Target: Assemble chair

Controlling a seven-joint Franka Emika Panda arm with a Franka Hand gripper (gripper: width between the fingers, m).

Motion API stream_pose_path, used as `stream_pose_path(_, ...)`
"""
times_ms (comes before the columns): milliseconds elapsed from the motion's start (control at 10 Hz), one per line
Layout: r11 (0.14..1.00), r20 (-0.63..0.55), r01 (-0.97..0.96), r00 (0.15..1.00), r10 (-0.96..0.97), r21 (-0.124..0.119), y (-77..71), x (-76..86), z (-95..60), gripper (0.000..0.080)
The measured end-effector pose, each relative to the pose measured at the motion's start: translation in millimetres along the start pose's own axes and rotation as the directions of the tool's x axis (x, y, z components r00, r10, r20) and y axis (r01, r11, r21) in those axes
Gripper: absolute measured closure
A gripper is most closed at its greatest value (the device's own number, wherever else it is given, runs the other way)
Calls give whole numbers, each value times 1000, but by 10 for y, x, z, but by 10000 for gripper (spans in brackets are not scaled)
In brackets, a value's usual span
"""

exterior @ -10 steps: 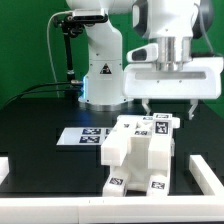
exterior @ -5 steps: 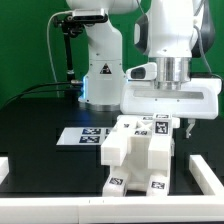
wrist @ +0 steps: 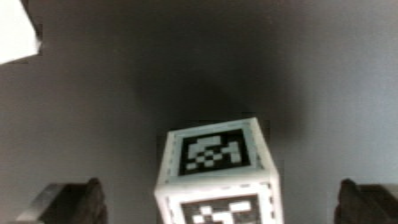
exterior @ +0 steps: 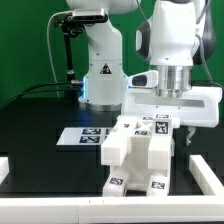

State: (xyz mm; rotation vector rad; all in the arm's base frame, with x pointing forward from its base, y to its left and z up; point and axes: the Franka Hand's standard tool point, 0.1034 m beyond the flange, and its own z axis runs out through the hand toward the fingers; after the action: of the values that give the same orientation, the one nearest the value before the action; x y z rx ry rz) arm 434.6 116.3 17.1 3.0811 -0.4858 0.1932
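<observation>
Currently, end effector (exterior: pixel 161 128): jaws spread wide, nothing between them, hanging low beside the blocky white plastic chair assembly (exterior: pixel 140 154).
Chair location: on the black counter (exterior: pixel 40 125), near its front edge, tags on top and front faces.
Marker board (exterior: pixel 85 136): flat white tagged sheet, lying just behind the chair.
Wrist view: tagged white chair block (wrist: pixel 221 171) sits between the two dark fingertips (wrist: pixel 75 202).

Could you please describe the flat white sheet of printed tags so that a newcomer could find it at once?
Start at the black table in front of the robot's white base. The marker board lies flat there, just beyond the blocky white chair parts. Unlike them, it is thin and flat.
</observation>
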Motion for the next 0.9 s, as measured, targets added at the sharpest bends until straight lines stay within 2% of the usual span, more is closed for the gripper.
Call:
stream_pose_path(400,1000,2,-1,1000,1,-4,22,-9,28,151)
stream_pose_path(500,1000,2,-1,1000,1,-4,21,-9,28,259)
stream_pose_path(600,1000,2,-1,1000,1,-4,22,-9,28,259)
stream_pose_path(700,1000,2,-1,1000,1,-4,22,-9,28,440)
stream_pose_path(800,1000,1,-1,1000,1,-4,21,-8,27,517)
stream_pose_path(900,1000,1,-1,1000,1,-4,21,-8,27,517)
